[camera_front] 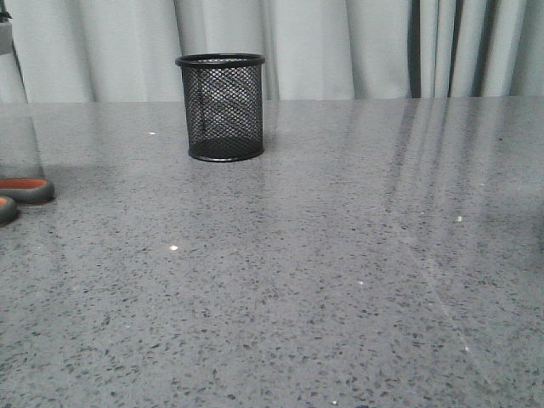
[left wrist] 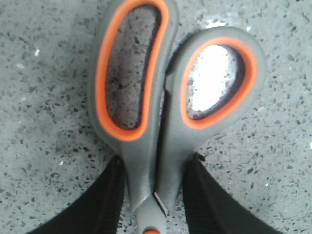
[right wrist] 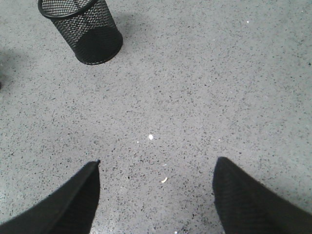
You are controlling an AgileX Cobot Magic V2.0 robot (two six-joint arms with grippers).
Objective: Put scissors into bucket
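Observation:
The scissors [left wrist: 156, 146] have grey handle loops lined in orange and fill the left wrist view, lying on the speckled grey table. My left gripper [left wrist: 155, 168] is shut on their neck just below the loops, one black finger [left wrist: 109, 195] pressed against each side; the blades are hidden. In the front view only the handle loops [camera_front: 24, 189] show, at the far left edge. The bucket [camera_front: 221, 106], a black wire-mesh cup, stands upright at the back, left of centre, and is empty. It also shows in the right wrist view [right wrist: 85, 31]. My right gripper [right wrist: 156, 165] is open and empty above bare table.
The grey speckled table [camera_front: 340, 272] runs to a pale curtain [camera_front: 340, 47] at the back. A blurred piece of the left arm [camera_front: 5, 34] shows at the front view's top left corner.

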